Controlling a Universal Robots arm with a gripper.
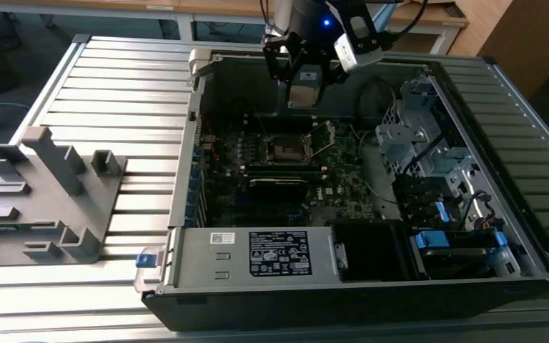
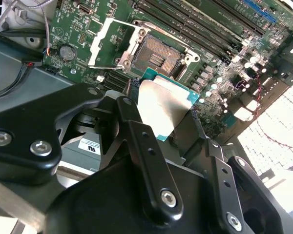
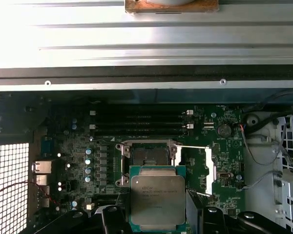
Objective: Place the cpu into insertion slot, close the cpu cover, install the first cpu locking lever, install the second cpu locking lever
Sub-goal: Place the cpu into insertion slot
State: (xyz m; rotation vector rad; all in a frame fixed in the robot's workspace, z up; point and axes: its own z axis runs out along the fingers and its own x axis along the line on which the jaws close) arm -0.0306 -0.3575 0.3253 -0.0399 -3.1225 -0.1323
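Note:
My gripper (image 1: 303,87) hangs over the open computer case, shut on the cpu (image 1: 303,96). In both wrist views the cpu (image 2: 163,102) (image 3: 157,199) is a flat square chip with a silver-grey top and a green edge, pinched between two black fingers (image 2: 136,141). It is in the air, beside and above the insertion slot (image 2: 158,56) (image 3: 147,156) (image 1: 284,148), a dark square socket that lies bare on the motherboard. The cpu cover (image 2: 100,44) (image 3: 209,165) is swung open to one side of the socket. A thin locking lever (image 3: 191,146) stands loose by it.
The case's metal wall (image 3: 146,53) rises close beyond the socket. Memory slots (image 3: 136,122) run alongside it. A labelled grey power-supply box (image 1: 255,254) fills the case's near end, and drive bays with blue clips (image 1: 437,214) line the exterior view's right. A grey fixture (image 1: 46,193) sits on the slatted table.

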